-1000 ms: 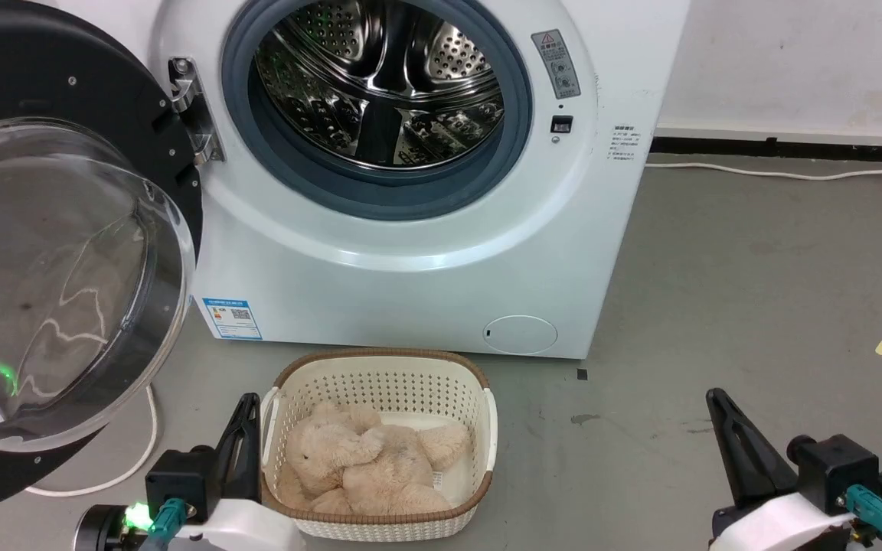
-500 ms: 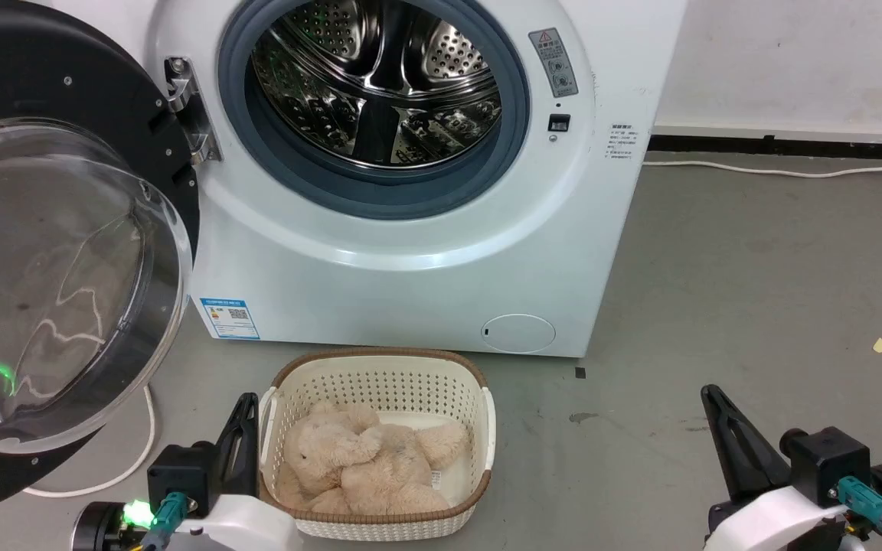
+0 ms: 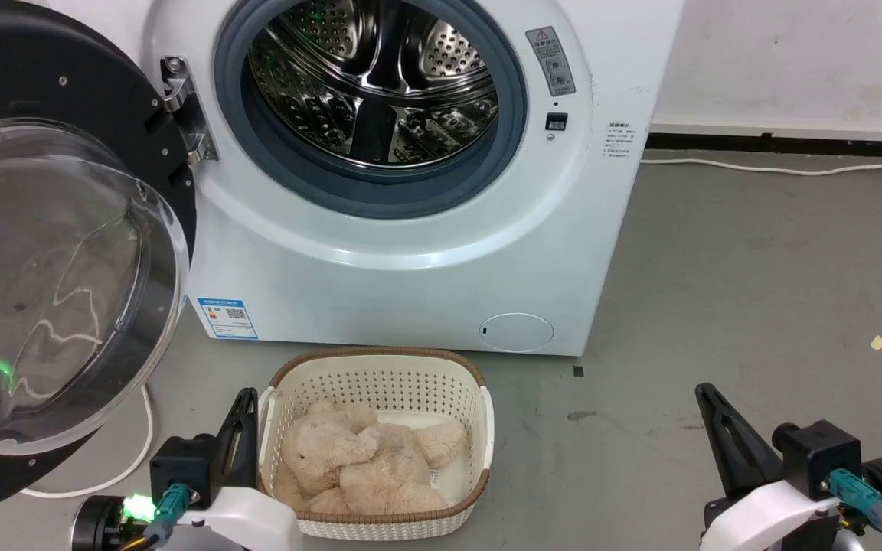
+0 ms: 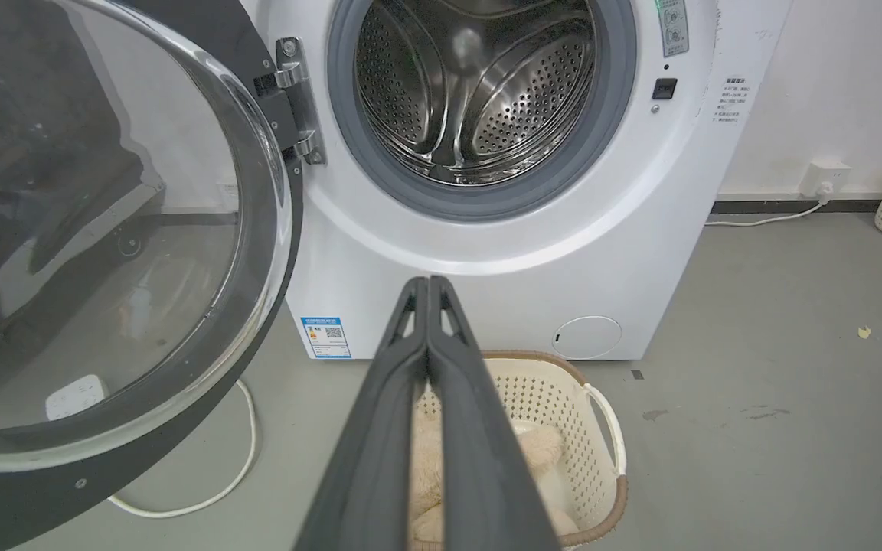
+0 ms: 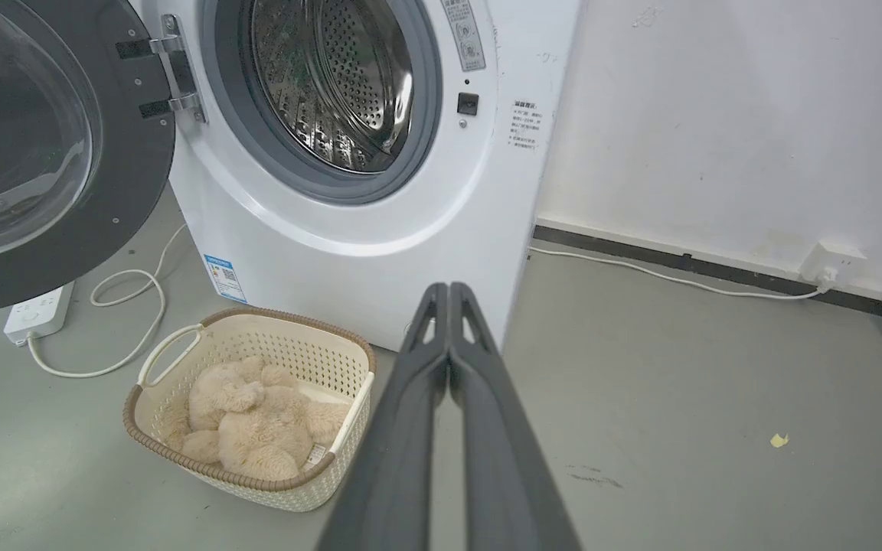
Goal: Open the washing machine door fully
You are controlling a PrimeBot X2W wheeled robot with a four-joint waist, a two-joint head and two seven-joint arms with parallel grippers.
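The washing machine door [image 3: 58,260] hangs wide open at frame left. My left gripper [image 4: 427,282] and right gripper [image 5: 449,288] have their jaws pressed together.

Both arms sit low at the head view's bottom corners, the left gripper [image 3: 245,399] and right gripper [image 3: 705,392] empty, fingers pressed together, pointing forward.

Bright, even indoor light; floor shadows soft and faint. White streak glare and a green glint on the washing machine door [image 3: 66,306] window, hard highlights on the steel drum [image 3: 380,84]. Focus sharp throughout. Wrist views show wide-angle stretch toward the edges.
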